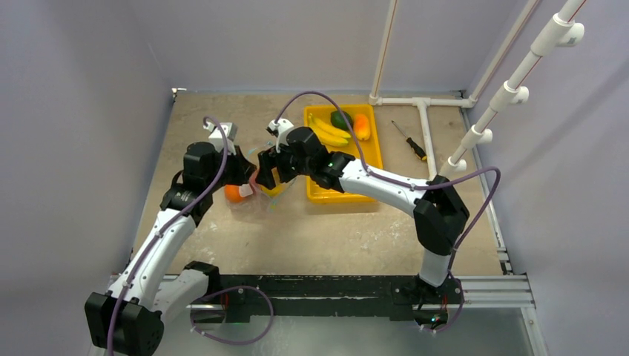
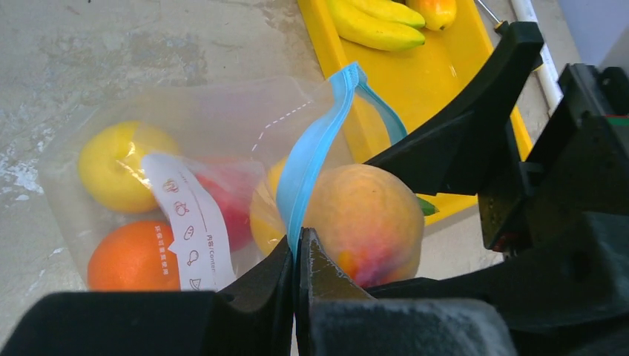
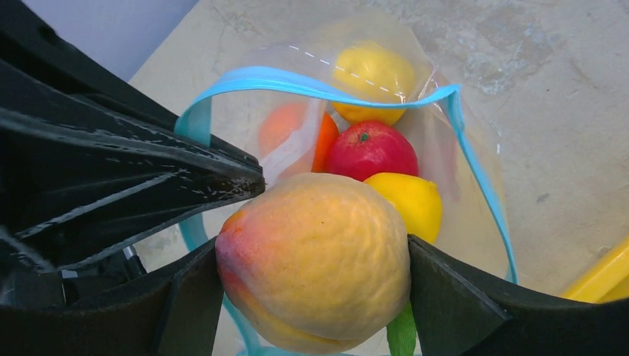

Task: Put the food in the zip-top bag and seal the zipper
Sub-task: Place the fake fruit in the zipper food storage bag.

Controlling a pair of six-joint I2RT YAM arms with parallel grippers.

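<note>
Right now the right fingers (image 3: 434, 293) are spread about as wide as the yellow-orange toy peach with a red blush (image 3: 315, 259). They're clamped on both sides of it, so the peach sits right at the open mouth of the clear floppy zip-top bag (image 3: 475, 141).

The left fingers (image 2: 280, 274) are squeezed fully together on the thin teal-blue zipper strip (image 2: 319, 141). They're pinching the near lip of the bag while the rest of the strip loops open around the mouth.

Four fruits are already in the bag:
- a round toy orange (image 3: 293, 130)
- a shiny red toy apple (image 3: 371, 148)
- a yellow toy lemon (image 3: 374, 74) up by the far lip
- a second lemon (image 3: 408, 200) just beside the apple

There's also a white printed label (image 2: 189, 222) on the bag's side.

The bag hangs from the left fingers over the mottled beige surface (image 1: 334, 237), just left of the yellow rectangular plastic tray (image 2: 426, 81). At the tray's far end are the yellow toy bananas (image 1: 328, 132), a dark green avocado (image 1: 341, 119) and an orange mango (image 1: 361, 126), all close together. A screwdriver with a black-and-yellow handle (image 1: 412, 142) lies on the surface to the right of the tray, not touching it.
</note>
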